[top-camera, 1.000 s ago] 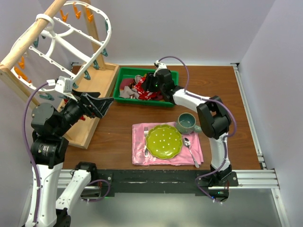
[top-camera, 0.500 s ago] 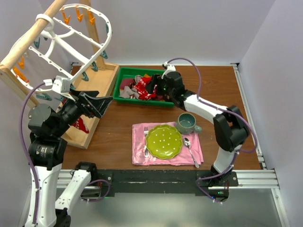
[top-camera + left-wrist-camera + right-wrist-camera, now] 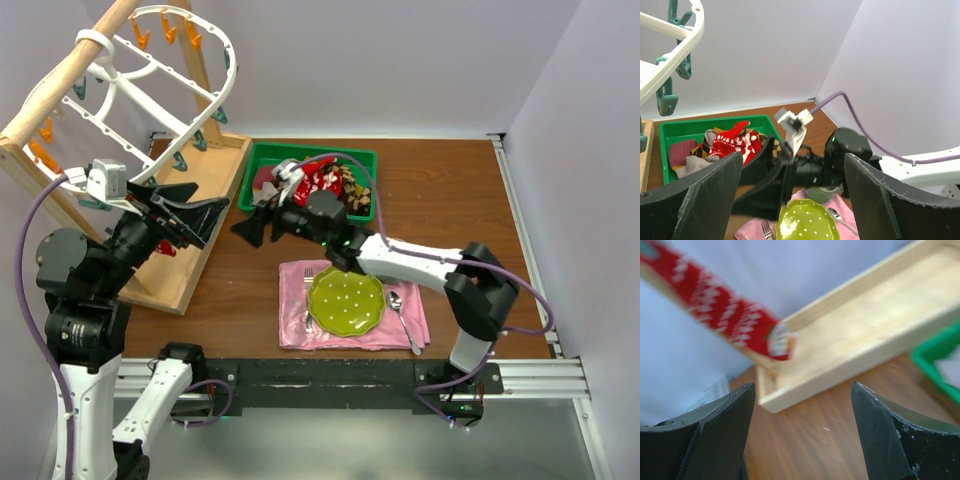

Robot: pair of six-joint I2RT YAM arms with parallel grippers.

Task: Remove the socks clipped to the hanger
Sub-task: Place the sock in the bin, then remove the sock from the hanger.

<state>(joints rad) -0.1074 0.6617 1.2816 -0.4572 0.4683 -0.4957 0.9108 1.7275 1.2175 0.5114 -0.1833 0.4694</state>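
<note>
The white hanger (image 3: 170, 85) hangs from the wooden pole at the top left; its rim and teal clips (image 3: 675, 60) show in the left wrist view. One red-and-white sock (image 3: 725, 315) hangs beside the wooden rack, blurred, also visible as red sock (image 3: 165, 247) behind my left arm. Other socks (image 3: 325, 182) lie piled in the green bin (image 3: 300, 150); those socks (image 3: 732, 142) show in the left wrist view. My left gripper (image 3: 210, 215) is open and empty over the rack base. My right gripper (image 3: 250, 222) is open and empty, pointing left at the rack base.
The wooden rack base (image 3: 865, 340) lies just ahead of my right gripper (image 3: 801, 387). A pink napkin (image 3: 295, 330) carries a green plate (image 3: 346, 298), a fork (image 3: 308, 300) and a spoon (image 3: 400, 315). My right arm (image 3: 840, 155) crosses in front of my left gripper (image 3: 792, 160).
My right arm has swung out of the green bin leftward toward the rack base, its jaws spreading wider. My left arm has shifted slightly up and left.
</note>
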